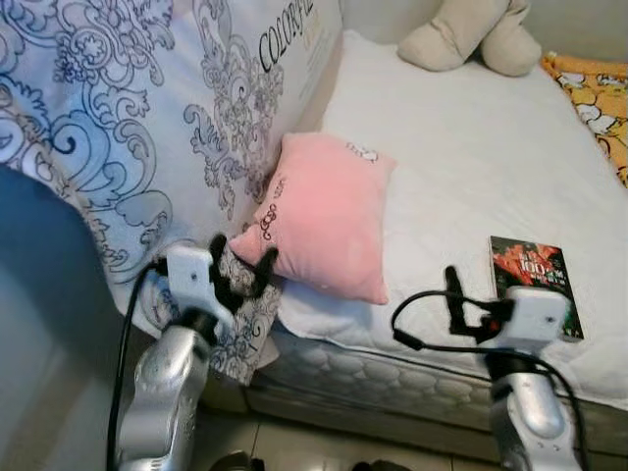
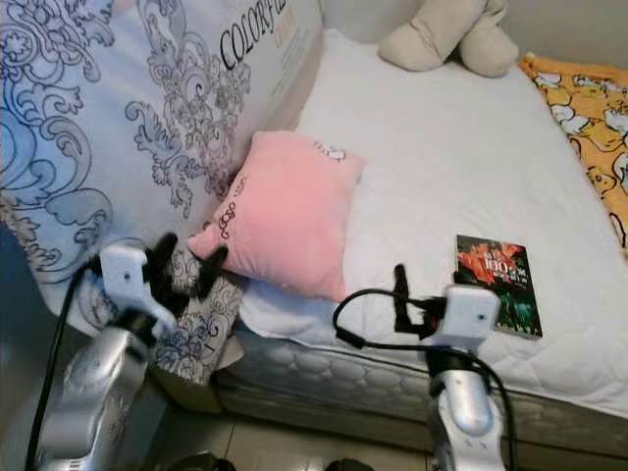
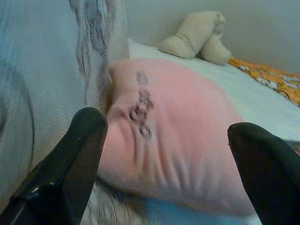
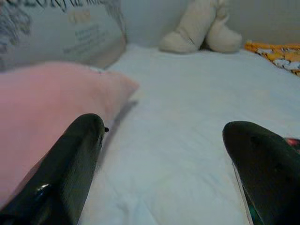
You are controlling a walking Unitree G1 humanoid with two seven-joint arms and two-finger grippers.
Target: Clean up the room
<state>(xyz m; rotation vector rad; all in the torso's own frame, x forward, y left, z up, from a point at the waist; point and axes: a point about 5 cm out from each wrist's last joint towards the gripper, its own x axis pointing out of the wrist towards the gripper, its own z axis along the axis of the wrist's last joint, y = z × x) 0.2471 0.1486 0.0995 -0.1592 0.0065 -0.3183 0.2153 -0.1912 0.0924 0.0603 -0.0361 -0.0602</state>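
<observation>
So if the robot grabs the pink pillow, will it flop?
Probably. The pillow looks soft and puffy, with creases near its corner, so it should squash and sag. It likely weighs little. The open left gripper sits at that corner.

Pink pillow: soft matt cloth, slightly fuzzy.
Bed: white quilted fabric, matt.
Book at near edge: glossy printed cover.
Patterned quilt: smooth printed cloth.
Plush toy: beige, matt.
Left gripper fingers: glossy black plastic.
</observation>
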